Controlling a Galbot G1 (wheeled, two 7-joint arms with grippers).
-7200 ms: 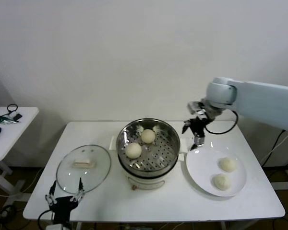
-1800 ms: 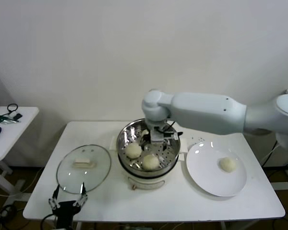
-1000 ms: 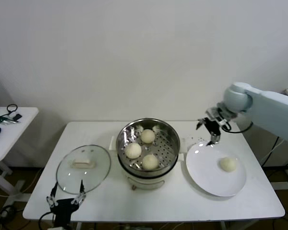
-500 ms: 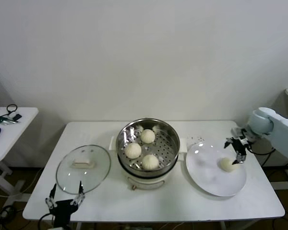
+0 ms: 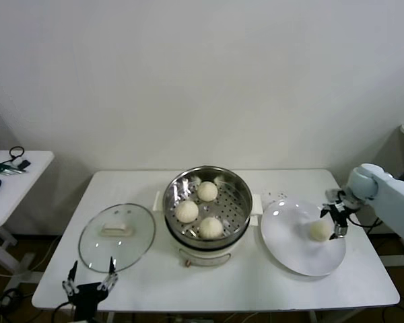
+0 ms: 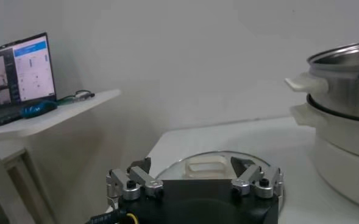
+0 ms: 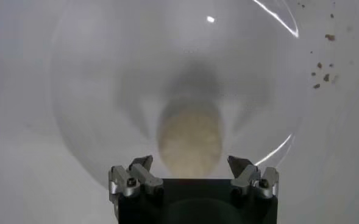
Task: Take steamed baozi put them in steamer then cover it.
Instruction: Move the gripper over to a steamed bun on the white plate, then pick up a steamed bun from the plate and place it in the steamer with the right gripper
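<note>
The steamer point(image 5: 237, 214) stands mid-table on its cream pot base and holds three steamed baozi point(image 5: 207, 191), point(image 5: 186, 211), point(image 5: 211, 227). One more baozi point(image 5: 318, 230) lies on the white plate point(image 5: 289, 259). My right gripper point(image 5: 332, 223) is open just over that bun, nothing held. In the right wrist view the bun point(image 7: 190, 141) lies on the plate point(image 7: 100, 91) in front of the spread fingers point(image 7: 141, 169). The cover point(image 5: 116, 229), a glass lid, lies flat left of the steamer. My left gripper point(image 5: 89, 285) waits open at the table's front edge, facing the lid point(image 6: 211, 164).
A small side table point(image 5: 13, 168) with cables stands far left; a laptop point(image 6: 17, 68) sits on it. Crumbs point(image 7: 322, 66) dot the tabletop beyond the plate. The steamer's side handle point(image 6: 302, 82) juts toward the lid. The table's front edge runs close to the left gripper.
A third baozi went from the plate into the steamer. The right gripper then swung back from the steamer to the plate and came down over the last bun. The left arm stayed put.
</note>
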